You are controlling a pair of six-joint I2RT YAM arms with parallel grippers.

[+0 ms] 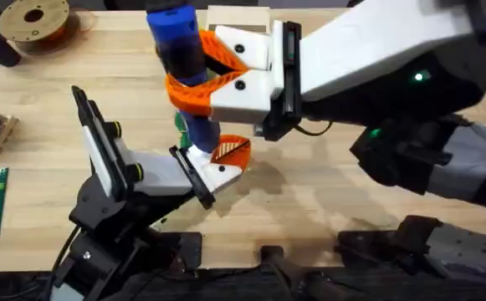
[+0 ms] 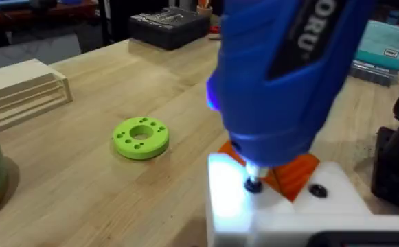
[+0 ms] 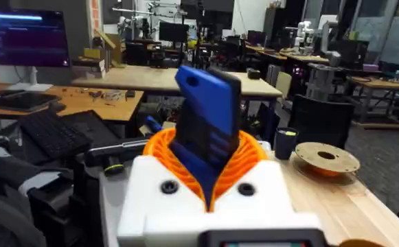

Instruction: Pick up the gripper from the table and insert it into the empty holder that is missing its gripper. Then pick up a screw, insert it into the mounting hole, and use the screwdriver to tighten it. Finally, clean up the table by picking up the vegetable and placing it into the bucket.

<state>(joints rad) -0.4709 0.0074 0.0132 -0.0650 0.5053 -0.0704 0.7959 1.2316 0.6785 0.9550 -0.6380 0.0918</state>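
Right end effector (image 1: 205, 79) clamped on the screwdriver (image 1: 180, 50), held upright, bit down on a dark screw (image 2: 253, 185) in the white holder (image 2: 281, 213) of the left end effector (image 1: 222, 163) directly below it. Left end effector's finger state: closed. Lime-green ring (image 2: 141, 137) lies on the worktop (image 2: 82, 178) beside it.

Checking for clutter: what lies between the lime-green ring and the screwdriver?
Bare table; the left wrist view shows nothing between the ring and the screwdriver.
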